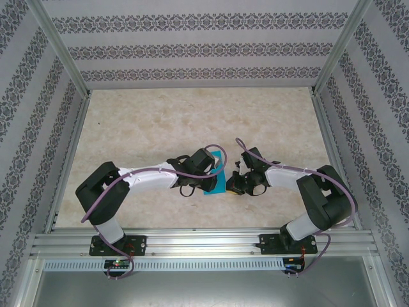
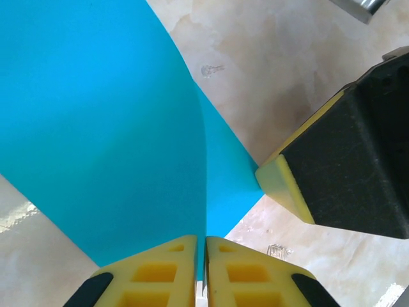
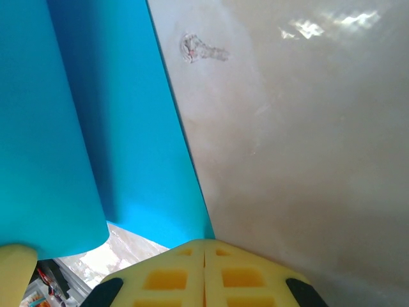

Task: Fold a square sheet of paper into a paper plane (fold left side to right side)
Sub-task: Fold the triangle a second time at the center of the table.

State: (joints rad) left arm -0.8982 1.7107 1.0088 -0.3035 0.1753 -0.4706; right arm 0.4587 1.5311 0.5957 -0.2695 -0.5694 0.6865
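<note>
With its yellow fingers slightly apart, the left gripper [image 2: 204, 248] is moving over the square sheet of paper [image 2: 96, 128]. At the sheet's right corner, the right gripper [image 3: 204, 248] is pinching the teal paper, jaws closed. The sheet is arching upward between the two grippers, its left portion curling over a lower layer. Beneath the sheet, the marble-patterned table [image 1: 192, 115] is supporting its lower part.

Table: beige marbled flat tabletop [image 1: 192, 115], bearing a small scuff mark [image 3: 203, 48].
Walls: white panels with grey ornamental bands [image 1: 198, 45], on three sides.
Frame: silver aluminium corner posts [image 1: 61, 48]; slotted aluminium rail [image 1: 204, 240] at near edge.
Light: bright glare patches [image 3: 339, 22] on the tabletop.
</note>
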